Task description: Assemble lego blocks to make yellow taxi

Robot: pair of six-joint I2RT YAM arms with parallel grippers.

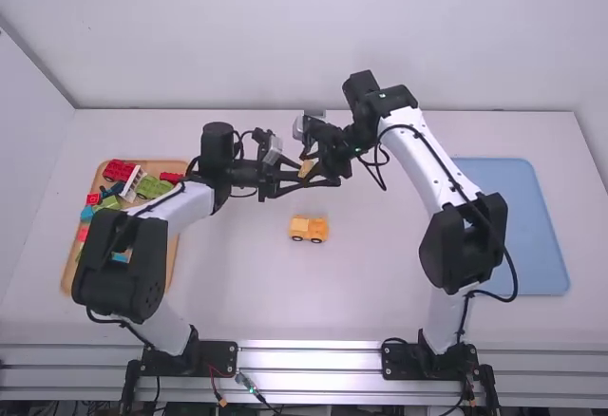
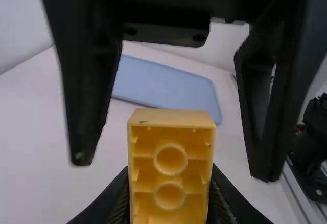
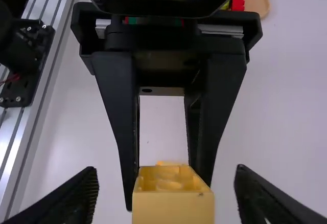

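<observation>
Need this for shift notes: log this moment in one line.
left claw: shut on yellow plastic block | right claw: open around block, not touching | orange-yellow wheeled toy vehicle: on white table

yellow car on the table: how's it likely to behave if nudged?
Car probably rolls lengthwise, since it stands on dark wheels. Tipping seems unlikely: the body sits low over them. It should feel stiff, as it looks like hard plastic.

Bright, even light over your table (image 1: pixel 237 293), shadows soft and faint. Glare ran along your rail (image 1: pixel 313 359). Your left wrist view was dimmer.
</observation>
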